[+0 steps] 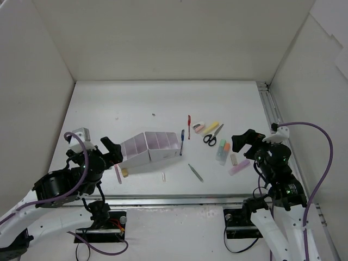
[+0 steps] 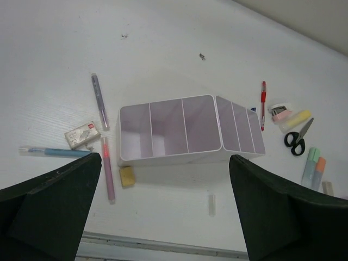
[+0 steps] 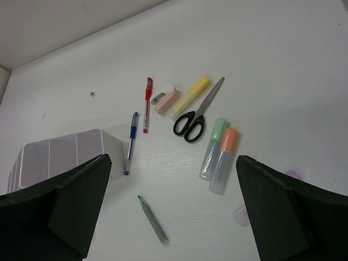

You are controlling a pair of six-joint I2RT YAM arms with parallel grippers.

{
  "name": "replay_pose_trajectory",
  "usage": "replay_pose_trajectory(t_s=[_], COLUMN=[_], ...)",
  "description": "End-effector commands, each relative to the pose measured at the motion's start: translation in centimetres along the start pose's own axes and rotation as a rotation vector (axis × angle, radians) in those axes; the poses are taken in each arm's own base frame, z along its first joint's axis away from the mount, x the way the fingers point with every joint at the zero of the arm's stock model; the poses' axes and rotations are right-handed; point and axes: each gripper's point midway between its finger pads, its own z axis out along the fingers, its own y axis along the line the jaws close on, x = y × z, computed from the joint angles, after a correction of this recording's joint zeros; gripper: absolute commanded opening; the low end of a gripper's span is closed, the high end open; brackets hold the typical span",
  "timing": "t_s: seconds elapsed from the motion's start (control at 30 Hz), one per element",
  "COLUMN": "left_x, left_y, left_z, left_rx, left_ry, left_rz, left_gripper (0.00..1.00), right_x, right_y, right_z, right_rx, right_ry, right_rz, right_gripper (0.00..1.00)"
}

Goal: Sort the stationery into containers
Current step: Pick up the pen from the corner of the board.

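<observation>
Organizer [image 2: 174,157], approx 6 compts, stationery [image 2: 107,171] outside

The far half of the table [image 1: 141,100] behind the organizer [image 1: 149,147] lay open, bounded by the enclosure's white side walls [image 1: 38,81] and by a metal rail [image 1: 268,106] along the right edge. The organizer was the one tall obstacle, with the left gripper [image 1: 111,150] just beside its left end and a pink pen [image 2: 107,171], a yellow eraser [image 2: 126,176] and a boxed eraser [image 2: 82,135] crowding the near-left approach. Between the organizer and the right gripper [image 1: 243,144], a blue pen [image 3: 130,142] just beside the organizer's right end, a red pen [image 3: 147,106], scissors [image 3: 198,113] and the green and orange markers [image 3: 224,160] lay with narrow gaps between them. A grey-green pen [image 3: 152,220] interrupted the bare strip along the near edge.
</observation>
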Motion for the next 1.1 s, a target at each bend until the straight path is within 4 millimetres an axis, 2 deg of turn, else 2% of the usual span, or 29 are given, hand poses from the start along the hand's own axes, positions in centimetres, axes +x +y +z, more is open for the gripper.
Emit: replay_pose_trajectory(t_s=[0.0,0.13,0.2,0.27,0.33,0.4,0.43,0.5,0.57,0.63,0.67,0.7,0.73,0.8,0.83,0.9,1.0,1.07], left_x=[-0.5,0.7,1.5,2.9,4.0,5.3,6.7,8.2,9.4,10.8,11.2,11.7,12.3,12.8,13.1,13.3,14.0,14.2], left_y=[-1.2,-2.4,-2.9,-3.7,-4.4,-5.6,-5.9,-6.1,-6.0,-5.9,-6.0,-6.3,-6.6,-7.2,-7.4,-7.8,-7.7,-7.6], left_z=[0.4,1.2,1.4,1.6,1.8,1.7,1.7,1.9,1.9,2.2,2.4,2.5,2.7,2.9,2.9,2.9,2.9,3.0], left_rx=[-0.037,-0.047,-0.033,0.007,0.044,0.112,0.135,0.158,0.157,0.147,0.151,0.161,0.162,0.177,0.188,0.209,0.217,0.215], left_ry=[0.010,0.048,0.077,0.123,0.156,0.207,0.247,0.288,0.322,0.353,0.362,0.370,0.387,0.396,0.404,0.407,0.423,0.424], left_rz=[0.025,0.084,0.110,0.139,0.150,0.169,0.182,0.206,0.216,0.220,0.228,0.225,0.231,0.229,0.231,0.228,0.237,0.232], left_gripper=[0.99,0.99,1.00,1.00,0.99,1.00,0.99,0.99,1.00,0.99,1.00,0.99,1.00,1.00,0.99,0.99,1.00,1.00], right_x=[-3.0,-2.7,-2.6,-1.6,-0.4,1.5,2.8,5.0,7.6,10.3,11.0,12.1,13.1,14.4,15.9,18.0,21.3,23.2], right_y=[1.1,0.4,-0.7,-0.8,0.7,2.2,2.2,3.0,2.3,3.3,3.3,4.5,4.5,5.5,5.3,6.1,6.3,5.4], right_z=[-0.2,0.0,0.6,1.6,2.2,3.3,4.3,4.8,5.8,6.2,6.6,6.3,6.9,7.1,7.5,7.1,6.8,6.9], right_rx=[-0.025,0.008,0.072,0.084,0.000,-0.077,-0.084,-0.127,-0.075,-0.080,-0.062,-0.091,-0.076,-0.080,-0.071,-0.099,-0.104,-0.060], right_ry=[-0.090,-0.094,-0.098,-0.046,0.032,0.150,0.213,0.304,0.386,0.464,0.479,0.503,0.537,0.554,0.601,0.657,0.748,0.793], right_rz=[-0.014,0.004,0.037,0.029,0.003,-0.004,-0.018,-0.067,-0.114,-0.184,-0.226,-0.282,-0.316,-0.408,-0.448,-0.502,-0.568,-0.604], right_gripper=[0.98,0.98,0.98,0.98,0.98,0.98,0.98,0.98,0.98,0.98,0.98,0.98,0.98,0.96,0.93,0.84,0.78,0.76])
